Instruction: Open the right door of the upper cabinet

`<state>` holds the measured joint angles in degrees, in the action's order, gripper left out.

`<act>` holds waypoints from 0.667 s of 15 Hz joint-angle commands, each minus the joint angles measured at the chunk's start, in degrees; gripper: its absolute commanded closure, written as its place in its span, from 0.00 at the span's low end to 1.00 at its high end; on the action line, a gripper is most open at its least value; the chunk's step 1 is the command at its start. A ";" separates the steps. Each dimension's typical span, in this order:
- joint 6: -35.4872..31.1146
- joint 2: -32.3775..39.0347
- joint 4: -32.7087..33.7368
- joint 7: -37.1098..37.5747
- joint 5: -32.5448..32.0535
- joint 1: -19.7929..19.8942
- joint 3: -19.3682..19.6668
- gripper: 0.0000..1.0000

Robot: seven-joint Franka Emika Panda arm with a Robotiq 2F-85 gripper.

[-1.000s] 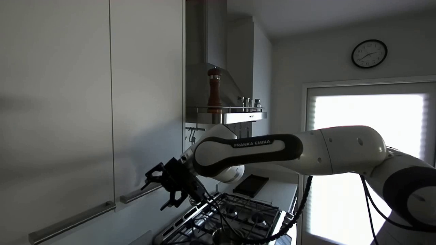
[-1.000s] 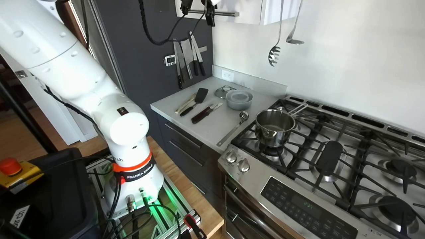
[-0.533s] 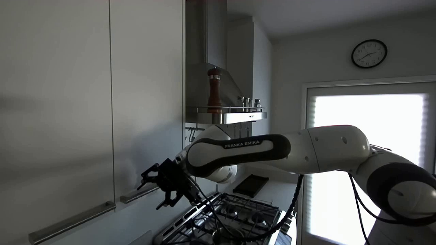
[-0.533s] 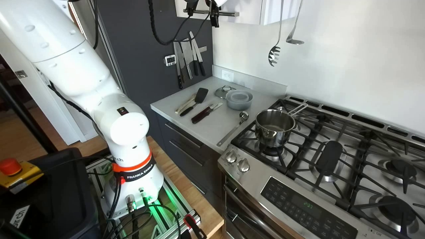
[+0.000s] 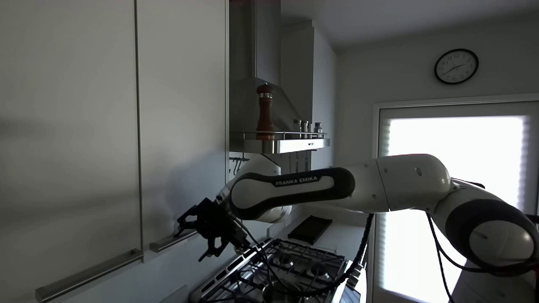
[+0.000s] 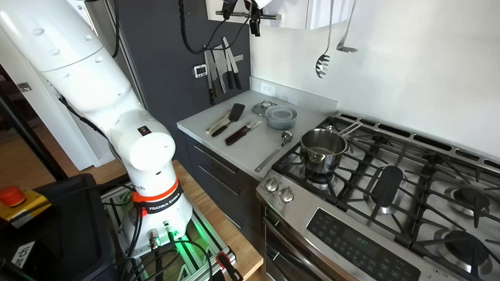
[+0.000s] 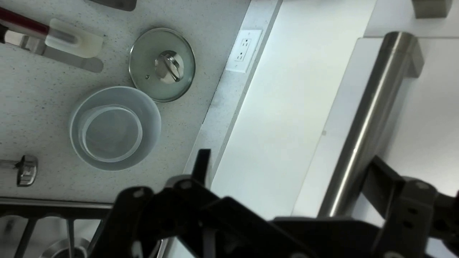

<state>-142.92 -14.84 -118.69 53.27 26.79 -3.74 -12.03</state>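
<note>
A robot's pincer (image 5: 189, 247) is hanging at the lower edge of a pale-grey upper cabinet (image 6: 292, 11), its two fingers (image 7: 202, 165) standing wide apart and gripping nothing. In the wrist view a silver bar handle (image 7: 362, 132) is running between those fingers: one is sitting on the door side of the bar, the other is standing well clear of it. Whether the nearer finger is touching the metal, the views are leaving unclear. The handle's own panel, the right door (image 5: 181, 105), is standing tall above the pincer, closed or nearly so, a narrow gap parting it from the twin panel (image 5: 69, 126) off to the pincer's side. In an exterior view the white arm (image 5: 370, 193) is lying behind the pincer and slightly above it, and a wooden pepper mill (image 5: 265, 111) is standing on a metal shelf (image 5: 294, 146) higher than the pincer and beyond it. Well below the pincer, the table (image 7: 43, 118) is carrying a glass lid (image 7: 163, 64) and, just beside it, a translucent bowl (image 7: 150, 129) with a smaller round dish (image 7: 113, 132) sitting inside. Also below, a steel pot (image 6: 324, 152) is resting on a gas stove (image 6: 304, 195). A round clock (image 5: 457, 66) is hanging higher than the pincer and well apart from it.
</note>
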 commanded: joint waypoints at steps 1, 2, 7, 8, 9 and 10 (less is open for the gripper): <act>8.76 -2.74 -1.06 3.27 -5.01 0.47 1.64 0.00; 10.62 -3.02 -0.87 2.49 -4.98 0.21 2.22 0.00; 22.14 -4.47 -0.23 -1.75 -6.31 0.49 4.72 0.00; 23.55 -4.89 -0.43 -3.13 -6.89 0.70 5.18 0.00; 24.96 -5.13 -0.46 -4.41 -7.42 0.88 5.57 0.00; 25.84 -5.47 -0.79 -5.82 -8.03 1.08 5.90 0.00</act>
<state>-123.32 -17.79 -115.55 51.46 22.30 -3.54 -7.71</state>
